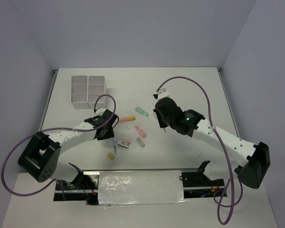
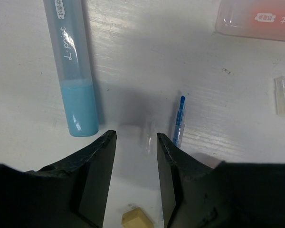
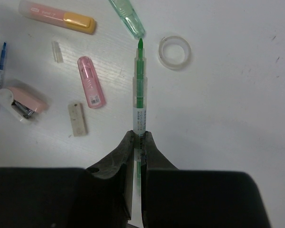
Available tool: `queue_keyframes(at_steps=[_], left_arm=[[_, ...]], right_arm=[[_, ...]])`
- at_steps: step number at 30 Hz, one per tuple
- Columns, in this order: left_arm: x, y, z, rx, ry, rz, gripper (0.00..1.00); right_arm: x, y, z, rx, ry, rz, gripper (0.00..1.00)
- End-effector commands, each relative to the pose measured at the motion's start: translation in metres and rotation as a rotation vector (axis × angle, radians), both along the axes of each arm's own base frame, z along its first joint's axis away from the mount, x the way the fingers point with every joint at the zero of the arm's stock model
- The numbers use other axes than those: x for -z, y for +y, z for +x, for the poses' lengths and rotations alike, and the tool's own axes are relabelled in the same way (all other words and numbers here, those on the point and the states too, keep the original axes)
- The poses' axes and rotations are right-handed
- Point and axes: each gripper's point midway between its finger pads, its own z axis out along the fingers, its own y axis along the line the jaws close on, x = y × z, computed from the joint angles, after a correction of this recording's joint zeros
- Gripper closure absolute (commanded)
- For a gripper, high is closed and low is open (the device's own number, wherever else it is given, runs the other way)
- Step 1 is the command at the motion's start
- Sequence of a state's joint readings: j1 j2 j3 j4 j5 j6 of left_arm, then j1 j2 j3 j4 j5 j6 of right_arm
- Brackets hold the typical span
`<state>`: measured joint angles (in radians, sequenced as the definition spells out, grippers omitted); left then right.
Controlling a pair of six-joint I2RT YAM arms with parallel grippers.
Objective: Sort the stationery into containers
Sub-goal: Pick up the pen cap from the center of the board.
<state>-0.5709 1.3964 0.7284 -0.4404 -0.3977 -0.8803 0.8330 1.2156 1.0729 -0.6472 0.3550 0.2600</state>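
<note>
- Our right gripper [image 3: 137, 137] is clenched on a thin green pen [image 3: 139, 90], which sticks out forward from the jaws.
- Beyond the pen tip lie a green highlighter [image 3: 127, 16] and a clear tape ring [image 3: 174, 51].
- Our left gripper [image 2: 135, 137] is released and holds nothing.
- A blue highlighter [image 2: 73, 71] lies ahead of one jaw, and a thin blue pen [image 2: 179, 118] just ahead of the other.
- The white box [image 1: 88, 88] stands well beyond the left jaws.

Reaching in low from the left base with the left tool [image 2: 135, 134], jaws partly apart just above the surface. Stretching in from the right base with the right tool [image 3: 137, 135], pinched tight on a thin green pen [image 3: 140, 90], aimed toward mid-surface.
</note>
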Motion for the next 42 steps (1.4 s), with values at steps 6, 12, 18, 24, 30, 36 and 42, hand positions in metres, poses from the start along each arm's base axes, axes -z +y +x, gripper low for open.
queue_keyframes(at_steps=[6, 12, 18, 24, 30, 36, 42], left_arm=[[0.004, -0.001, -0.003, -0.018, 0.008, -0.003, 0.49], [0.003, -0.002, -0.003, -0.01, 0.017, 0.001, 0.5], [0.012, -0.004, -0.007, 0.01, 0.041, -0.001, 0.53], [0.023, -0.003, -0.012, 0.026, 0.073, 0.012, 0.55], [0.027, 0.0, -0.016, 0.034, 0.091, 0.027, 0.61], [0.034, 0.0, -0.019, 0.041, 0.111, 0.03, 0.84], [0.03, -0.003, -0.018, 0.045, 0.096, 0.006, 1.0]], right_arm=[[-0.007, 0.001, 0.003, 0.001, -0.028, 0.019, 1.0], [-0.005, 0.003, 0.004, -0.003, -0.024, 0.022, 1.0], [-0.007, 0.003, 0.004, -0.005, -0.024, 0.022, 1.0], [-0.007, 0.003, 0.003, -0.005, -0.022, 0.022, 1.0], [-0.008, 0.004, 0.004, -0.008, -0.024, 0.023, 1.0], [-0.009, 0.005, 0.005, -0.016, -0.023, 0.021, 1.0], [-0.004, 0.01, 0.008, -0.022, -0.017, 0.026, 1.0]])
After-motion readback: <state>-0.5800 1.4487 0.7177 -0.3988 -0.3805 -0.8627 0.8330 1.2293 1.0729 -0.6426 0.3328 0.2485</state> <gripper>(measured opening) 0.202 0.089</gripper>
